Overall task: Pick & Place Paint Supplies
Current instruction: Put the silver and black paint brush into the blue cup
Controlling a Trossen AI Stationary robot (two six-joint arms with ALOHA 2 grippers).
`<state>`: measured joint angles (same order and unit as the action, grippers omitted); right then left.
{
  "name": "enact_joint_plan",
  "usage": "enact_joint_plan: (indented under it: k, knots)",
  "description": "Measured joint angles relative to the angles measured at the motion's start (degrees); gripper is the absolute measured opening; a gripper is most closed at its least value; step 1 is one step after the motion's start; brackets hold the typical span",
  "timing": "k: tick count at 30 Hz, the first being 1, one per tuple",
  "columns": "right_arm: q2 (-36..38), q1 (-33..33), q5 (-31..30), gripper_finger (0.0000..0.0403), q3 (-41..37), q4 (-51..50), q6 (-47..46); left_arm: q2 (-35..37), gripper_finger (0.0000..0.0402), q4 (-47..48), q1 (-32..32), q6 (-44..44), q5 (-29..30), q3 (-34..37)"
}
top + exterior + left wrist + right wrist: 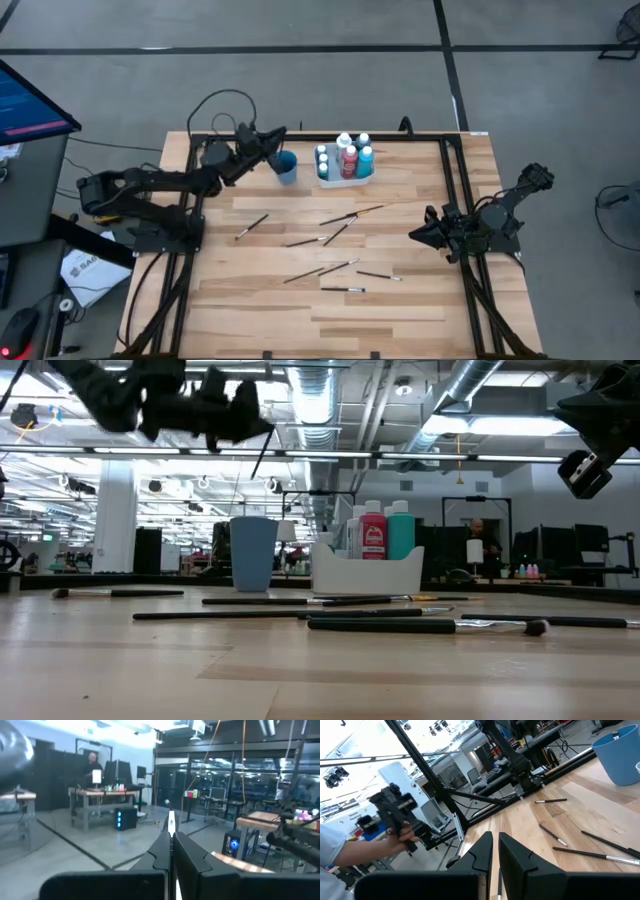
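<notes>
Directly below the left gripper the blue cup is found, with the tray of bottles just beyond it. Between the two grippers the tabletop is strewn with brushes. Around the right gripper bare wood is left.

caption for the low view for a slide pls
Left gripper holds a paintbrush above the blue cup; more brushes lie on the table.
</notes>
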<state>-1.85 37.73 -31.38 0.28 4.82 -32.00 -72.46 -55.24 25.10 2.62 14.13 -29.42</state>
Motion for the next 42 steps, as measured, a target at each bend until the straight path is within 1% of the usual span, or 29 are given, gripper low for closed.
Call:
enact_joint_plan:
  k: [4,7,14,22,28,31,35,42]
  knots:
    - [0.00,0.01,0.00,0.0023,0.00,0.00,0.00,-2.60,0.0000,-8.14,0.96,2.61,-0.05,5.32]
    - [0.00,0.00,0.00,0.0023,-0.01,0.00,-0.01,-5.35,0.0001,-11.77,0.74,3.55,-0.06,7.50]
    - [0.00,0.00,0.00,0.0024,0.01,0.00,0.00,-12.54,0.0002,-19.69,0.70,3.80,-0.08,7.75]
    - [0.00,0.01,0.00,0.0023,-0.01,0.00,-0.01,-19.66,0.0004,-22.98,0.93,5.40,-0.10,7.74]
    - [0.00,0.01,0.00,0.0024,0.00,0.00,0.00,-19.74,0.0008,-23.50,0.64,5.11,-0.25,7.73]
    - [0.00,0.01,0.00,0.0023,0.01,0.00,-0.01,-19.74,0.0021,-23.27,0.64,3.74,-0.41,7.73]
    - [0.00,0.00,0.00,0.0023,0.01,-0.01,0.00,-19.74,0.0051,-23.10,0.64,0.82,-0.41,7.73]
    - [0.00,0.00,0.00,0.0023,-0.01,0.00,0.00,-19.70,0.0114,-21.79,0.29,1.98,-0.59,7.70]
